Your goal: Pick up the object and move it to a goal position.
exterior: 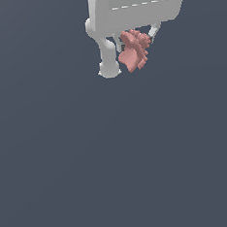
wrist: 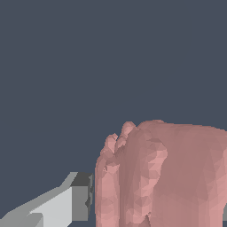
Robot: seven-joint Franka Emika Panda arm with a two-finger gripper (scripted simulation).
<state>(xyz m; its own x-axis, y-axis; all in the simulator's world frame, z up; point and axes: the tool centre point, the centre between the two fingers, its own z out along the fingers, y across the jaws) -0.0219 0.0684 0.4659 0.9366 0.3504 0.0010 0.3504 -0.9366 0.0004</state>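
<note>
The object [exterior: 135, 50], a salmon-pink lump with ridged, finger-like lobes, is seen near the top of the exterior view, hanging just under the white gripper [exterior: 129, 53] and narrower than it. It is pressed between the fingers, so the gripper is clamped on it: one finger [exterior: 108, 57] is seen as a short thin piece on the exterior view's left of the object, ending higher than the object's bottom, while only a sliver of the other finger [exterior: 153, 32] is shown on the exterior view's right, the rest being hidden behind the lobes. In the wrist view the object [wrist: 164, 177] is shown very close, filling much of the frame, with its lobes lying against a grey-white finger [wrist: 71, 204]. Around the object and gripper only a plain dark blue-grey background [exterior: 114, 159] is seen; whether it is a floor or a wall cannot be told.
</note>
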